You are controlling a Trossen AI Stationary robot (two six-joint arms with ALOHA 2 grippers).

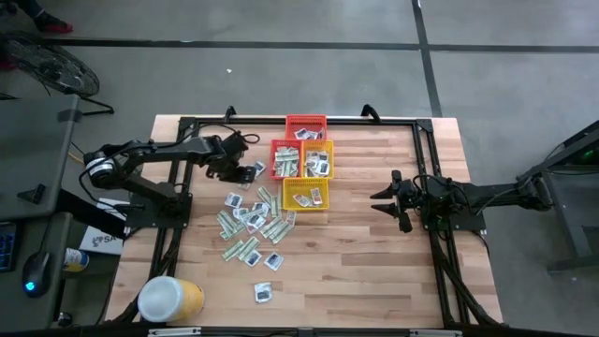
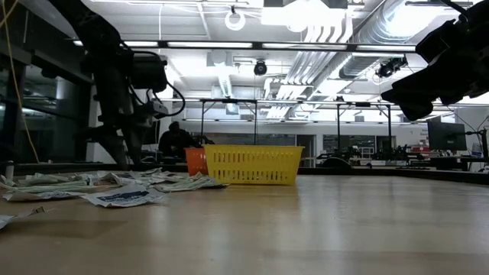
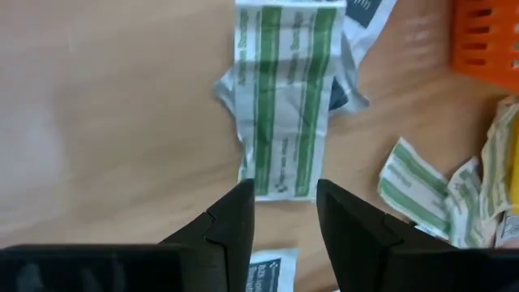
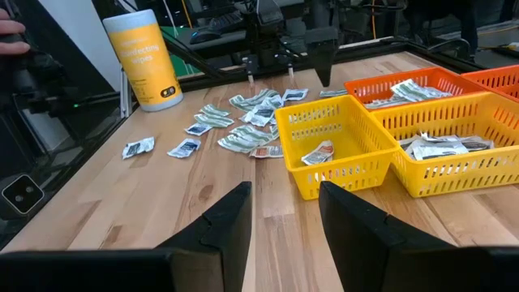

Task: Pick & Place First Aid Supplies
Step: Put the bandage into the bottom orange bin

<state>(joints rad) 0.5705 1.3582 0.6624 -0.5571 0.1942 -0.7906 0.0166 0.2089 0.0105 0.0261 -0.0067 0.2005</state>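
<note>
1. Now, your left gripper [image 3: 284, 223] hangs open and empty over the table [image 1: 374, 253], beside the orange basket [image 1: 284, 159].
2. The green-striped packet [image 3: 284, 97] lies flat just ahead, its long axis running straight away between the fingers.
3. The right gripper [image 1: 388, 201] waits open, farther off.

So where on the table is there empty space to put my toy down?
The bare wood between the yellow basket and the right gripper is free, and so is the near edge right of the lone packet. It is crowded left of the baskets, where the pile of packets lies and the left gripper hangs.
</note>
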